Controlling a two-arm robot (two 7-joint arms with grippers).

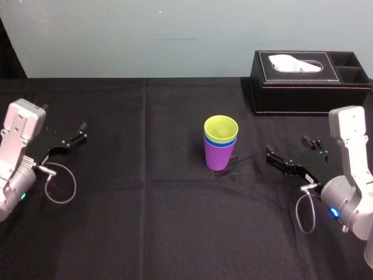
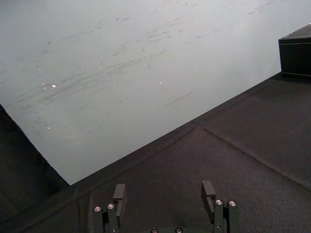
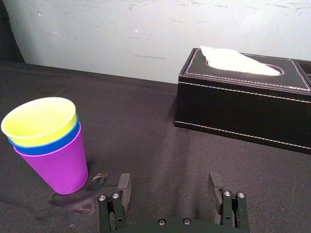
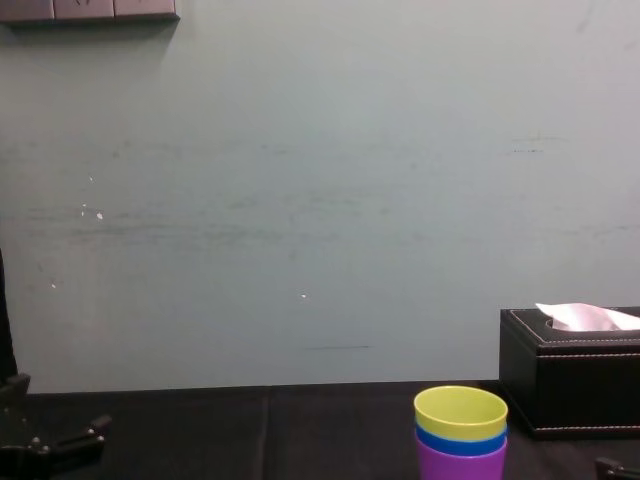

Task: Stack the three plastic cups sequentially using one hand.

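- Jaws of the right end effector (image 1: 287, 146) stand wide apart, with nothing held between them.
- It hangs low over the black desk (image 1: 145, 204), just to the right of the cups. It is near them without touching, and its open mouth is turned toward the back of the desk.
- The three plastic cups sit nested in one upright stack near the middle of the desk.
- The purple cup (image 1: 219, 156) is at the bottom, resting on the cloth.
- The blue cup (image 1: 220, 142) sits inside it and shows only a narrow band at its rim.
- The yellow-green cup (image 1: 221, 127) is on top, its mouth open and empty.
- From the chest view the three rims look level and evenly seated, with no tilt.
- The left end effector (image 1: 76, 137) is parked at the far left of the desk, well apart from the stack, its jaws likewise apart and empty.
- A black tissue box (image 1: 303, 87) stands toward the back right, well apart from the cups and clear of the arm.
- Judged from this layout, the stacking itself looks finished, since no cup is left loose on the desk. The last step done appears to be the let-go and pull-away.
- The next move probably needs no new grasp. The right arm can stay where it is, clear of the purple wall, since a brush could tip the light stack.
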